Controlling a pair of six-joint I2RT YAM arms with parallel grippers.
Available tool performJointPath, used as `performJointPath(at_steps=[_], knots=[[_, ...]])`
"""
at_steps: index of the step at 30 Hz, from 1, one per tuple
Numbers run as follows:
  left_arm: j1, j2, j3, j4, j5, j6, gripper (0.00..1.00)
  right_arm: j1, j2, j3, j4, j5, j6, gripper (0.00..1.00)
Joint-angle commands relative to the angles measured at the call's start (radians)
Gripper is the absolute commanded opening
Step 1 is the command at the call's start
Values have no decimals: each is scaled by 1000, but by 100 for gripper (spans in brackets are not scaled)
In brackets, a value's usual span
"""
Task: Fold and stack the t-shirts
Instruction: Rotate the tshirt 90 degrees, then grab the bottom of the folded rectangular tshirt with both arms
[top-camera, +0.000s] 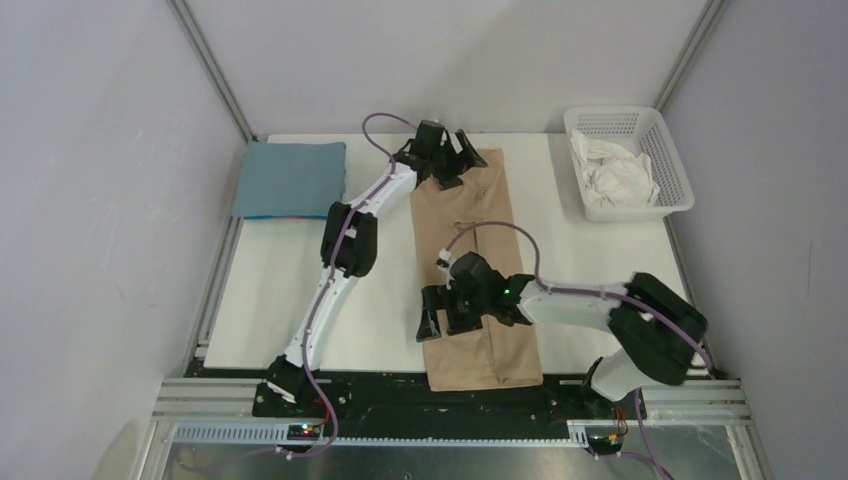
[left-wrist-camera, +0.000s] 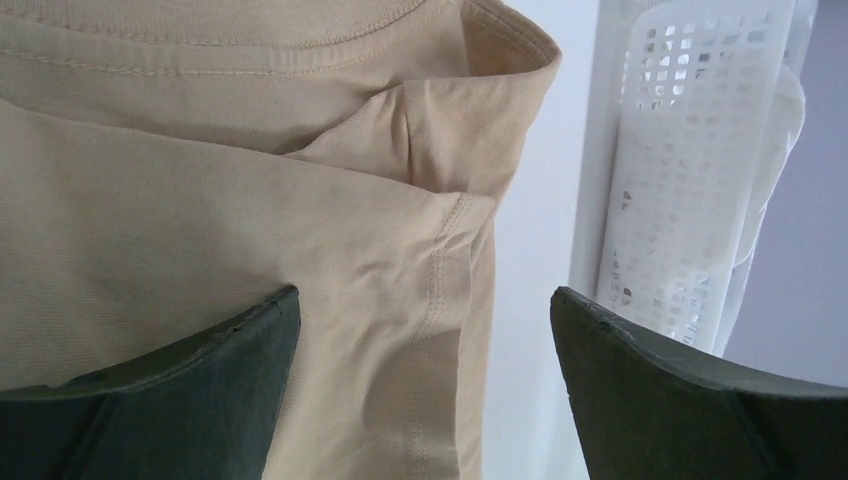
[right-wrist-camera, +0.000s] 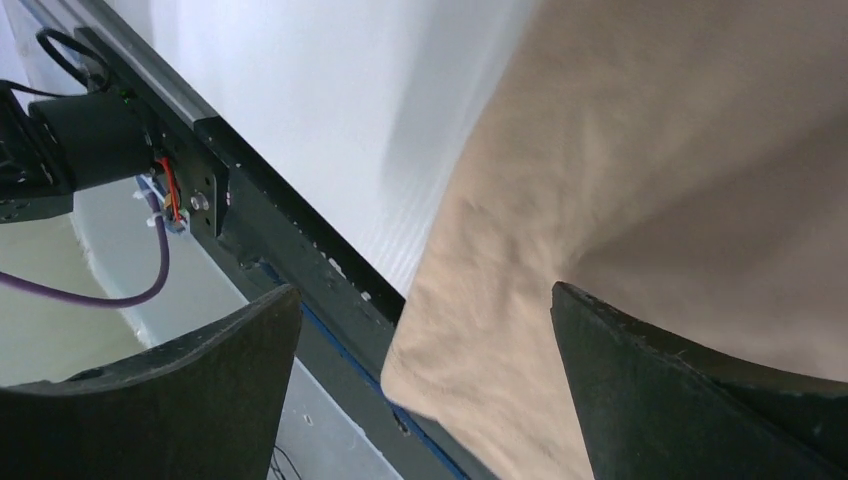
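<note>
Tan t-shirt (top-camera: 480, 215) lies in 1 long strip, cross-fold pending: left gripper (top-camera: 455, 165) at far collar, right gripper (top-camera: 447, 322) near hem, both jaws open and empty; next likely needs a hem pinch.

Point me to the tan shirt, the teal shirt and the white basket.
tan shirt (top-camera: 462, 200), top view, bare cloth in the upper half of the long strip.
teal shirt (top-camera: 292, 178), top view, centre of the folded shirt.
white basket (top-camera: 672, 170), top view, right lattice wall.
</note>
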Motion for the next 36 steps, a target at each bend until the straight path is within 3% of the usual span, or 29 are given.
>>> performJointPath(at_steps=[1,4,7,10,13,16,17,21,28,32,36], knots=[[38,-92,-7,23,-16,11,100,2,-235,3,-177,205,-25,99],[43,-191,-70,22,12,47,100,-6,-419,-23,-279,340,3,99],[35,-394,-190,14,12,125,100,-41,-548,-46,-466,468,49,99],[13,-648,-444,3,-31,187,100,-86,-704,-96,-686,595,166,99],[-40,-858,-762,-7,-101,258,100,-195,-820,-157,-815,558,247,100],[-127,-1118,-1037,-9,-264,295,100,-273,-868,-224,-913,477,256,100],[-189,-1163,-1170,-10,-341,295,100,-278,-885,-233,-926,449,254,99],[-409,-1418,-1473,-16,-499,253,100,-289,-929,-247,-1025,453,263,99],[-829,-1582,-1737,-105,-616,162,100,-262,-938,-276,-1025,359,289,88],[-968,-1582,-1792,-108,-600,155,94,-233,-898,-294,-988,327,301,80],[-1025,-1473,-1742,-104,-584,167,82,-210,-851,-312,-943,325,315,74]])
